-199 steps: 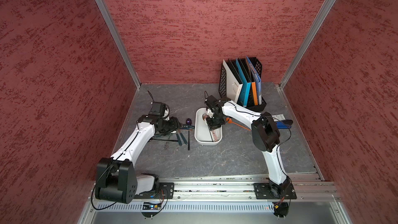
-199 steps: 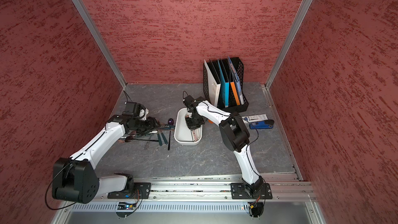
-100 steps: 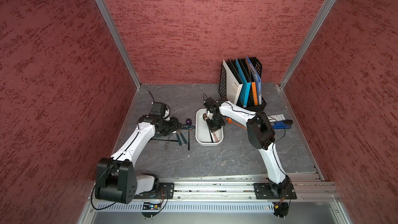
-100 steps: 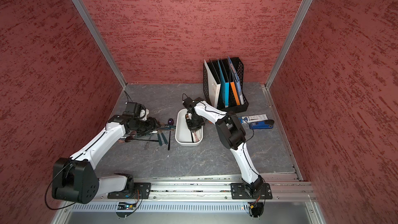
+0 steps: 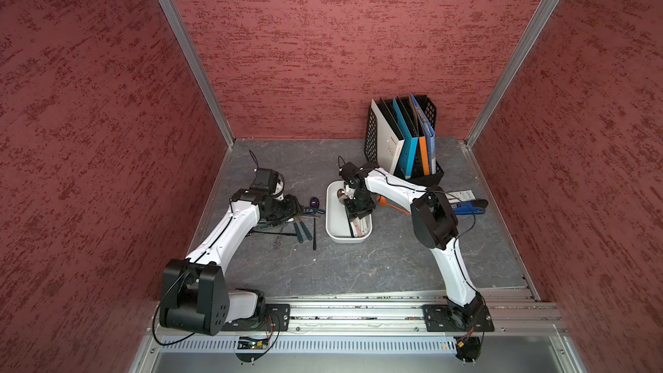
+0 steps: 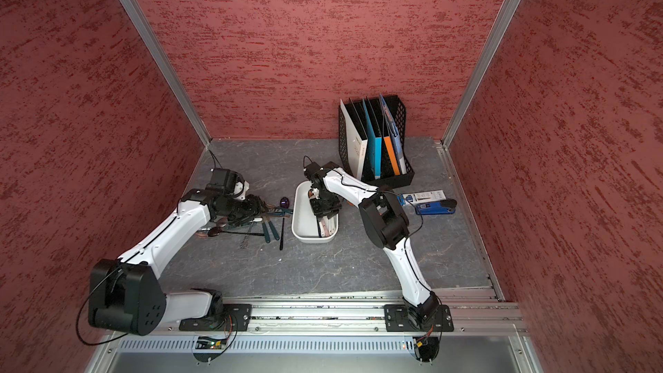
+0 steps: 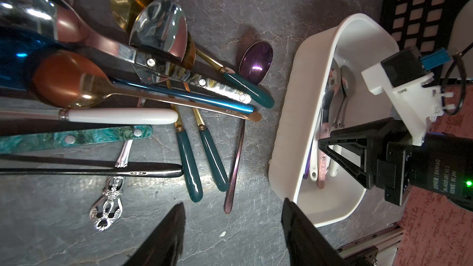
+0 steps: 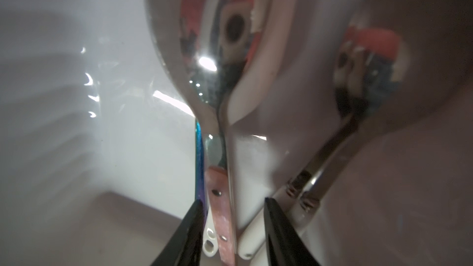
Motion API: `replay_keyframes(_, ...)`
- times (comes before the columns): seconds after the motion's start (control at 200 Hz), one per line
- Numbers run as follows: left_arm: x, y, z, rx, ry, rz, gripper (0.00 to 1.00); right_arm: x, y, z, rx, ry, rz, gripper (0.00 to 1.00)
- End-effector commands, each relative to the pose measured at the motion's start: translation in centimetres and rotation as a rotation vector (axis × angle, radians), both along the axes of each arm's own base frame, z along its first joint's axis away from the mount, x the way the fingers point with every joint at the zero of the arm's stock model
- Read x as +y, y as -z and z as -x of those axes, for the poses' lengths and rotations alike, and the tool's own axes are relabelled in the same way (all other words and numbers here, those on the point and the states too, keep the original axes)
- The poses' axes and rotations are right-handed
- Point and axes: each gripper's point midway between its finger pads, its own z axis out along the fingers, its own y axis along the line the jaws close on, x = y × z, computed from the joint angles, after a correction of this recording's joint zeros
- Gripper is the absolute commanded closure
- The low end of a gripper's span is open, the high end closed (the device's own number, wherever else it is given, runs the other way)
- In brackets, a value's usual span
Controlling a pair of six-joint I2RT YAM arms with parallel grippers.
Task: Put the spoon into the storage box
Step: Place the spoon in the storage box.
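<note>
The right fingers (image 8: 280,226) stand apart, released, on either side of the pink handle of the spoon (image 8: 222,213). The spoon lies in the storage box (image 8: 76,78) on other cutlery (image 8: 307,190). Hazard: a skewed withdrawal could snag the handle and drag the spoon out. The left fingers (image 7: 169,234) are spread and empty above the desk (image 7: 256,8).
</note>
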Motion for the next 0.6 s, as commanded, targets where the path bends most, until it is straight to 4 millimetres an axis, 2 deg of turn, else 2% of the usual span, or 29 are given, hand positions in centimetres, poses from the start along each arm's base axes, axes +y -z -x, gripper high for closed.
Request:
replay_keyframes(0.0,0.0,-0.9,-0.6,-0.017,0.032,-0.033,0.36,-0.8,-3.5,-0.5,-0.098,-0.007,-0.003,0.50)
replay_keyframes(0.11,-0.4,-1.3,-0.8,-0.026,0.043,-0.044,0.36,-1.4,-5.7,-0.3,-0.170,-0.048,-0.024,0.46)
replay_keyframes(0.22,-0.8,-1.1,-0.7,-0.019,0.054,-0.052,0.36,-2.8,-8.1,0.1,-0.263,-0.116,-0.017,0.42)
replay_keyframes(0.306,-1.5,-0.9,-0.8,-0.011,0.075,-0.056,0.36,-4.2,-9.1,0.6,-0.316,-0.185,-0.003,0.37)
replay_keyframes(0.461,-2.6,-1.2,-1.1,-0.011,0.112,-0.079,0.36,-7.5,-8.7,0.5,-0.365,-0.215,0.031,0.30)
replay_keyframes(0.596,-3.3,-1.4,-1.3,-0.010,0.128,-0.085,0.35,-10.1,-6.9,-0.6,-0.352,-0.173,0.016,0.27)
